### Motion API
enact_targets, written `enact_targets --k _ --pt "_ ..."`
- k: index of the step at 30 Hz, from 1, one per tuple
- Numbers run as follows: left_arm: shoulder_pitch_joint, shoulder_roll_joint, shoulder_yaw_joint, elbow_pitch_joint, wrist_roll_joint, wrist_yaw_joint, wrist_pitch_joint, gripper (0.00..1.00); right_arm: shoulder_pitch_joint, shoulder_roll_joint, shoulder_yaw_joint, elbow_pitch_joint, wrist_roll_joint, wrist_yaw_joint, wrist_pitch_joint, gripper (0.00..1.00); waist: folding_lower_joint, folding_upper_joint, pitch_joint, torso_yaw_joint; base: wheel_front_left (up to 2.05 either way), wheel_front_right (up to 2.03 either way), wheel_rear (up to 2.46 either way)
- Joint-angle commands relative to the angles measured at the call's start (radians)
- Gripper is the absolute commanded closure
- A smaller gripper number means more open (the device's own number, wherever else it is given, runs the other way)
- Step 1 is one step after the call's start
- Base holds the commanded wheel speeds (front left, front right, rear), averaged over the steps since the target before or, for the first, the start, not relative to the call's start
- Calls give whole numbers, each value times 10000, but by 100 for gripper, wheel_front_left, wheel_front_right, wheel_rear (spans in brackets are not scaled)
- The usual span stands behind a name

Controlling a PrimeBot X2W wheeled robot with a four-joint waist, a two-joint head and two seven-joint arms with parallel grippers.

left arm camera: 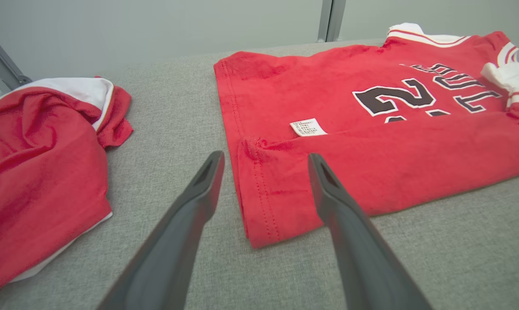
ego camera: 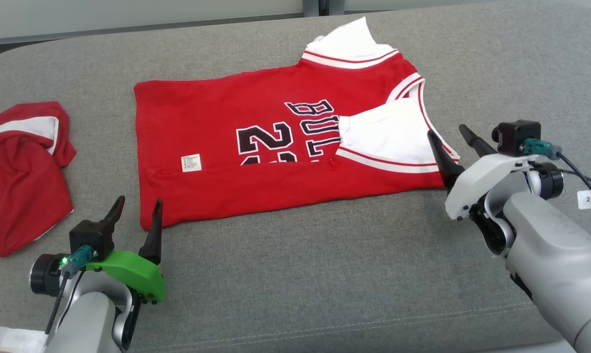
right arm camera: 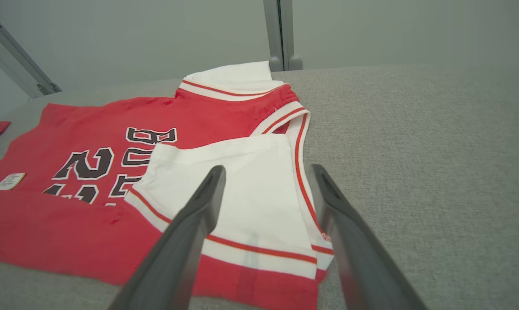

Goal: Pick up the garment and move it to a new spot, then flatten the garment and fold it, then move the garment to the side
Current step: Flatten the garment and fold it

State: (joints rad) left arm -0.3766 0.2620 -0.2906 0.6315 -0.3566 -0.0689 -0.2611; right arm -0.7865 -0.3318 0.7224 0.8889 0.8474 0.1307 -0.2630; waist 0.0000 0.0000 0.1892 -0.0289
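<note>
Head view: your left hand is open and empty, fingers either side of the near hem corner of the jersey. Right hand is open too, tips at the folded-in white sleeve. The jersey lies flat mid grey cushion, near long edge turned over, so I'd say mid-fold. Next: pinch both ends, fold across. The second red garment sits well left, clear.

Crumpled red cloth, perhaps shorts.
</note>
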Motion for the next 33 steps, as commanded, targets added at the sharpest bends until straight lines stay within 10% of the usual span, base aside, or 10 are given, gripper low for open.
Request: enact_targets --k 1,30,31,33 --pt "183 -44 98 0 79 -19 -33 0 300 -30 -73 -77 -148 -3 -41 0 0 0 -19 -13 0 0 0" --pt "-447 -485 725 2089 548 -472 -34 0 863 586 -221 1090 -721 -3 -44 0 0 0 421 -265 0 0 0" --pt "-482 -523 719 2166 504 -500 -31 12 840 593 -198 1126 -702 -3 -44 26 0 0 439 -273 0 0 0" --pt "-569 -559 691 2310 471 -530 -24 73 786 610 -174 1167 -675 -3 -44 95 0 0 483 -289 0 0 0"
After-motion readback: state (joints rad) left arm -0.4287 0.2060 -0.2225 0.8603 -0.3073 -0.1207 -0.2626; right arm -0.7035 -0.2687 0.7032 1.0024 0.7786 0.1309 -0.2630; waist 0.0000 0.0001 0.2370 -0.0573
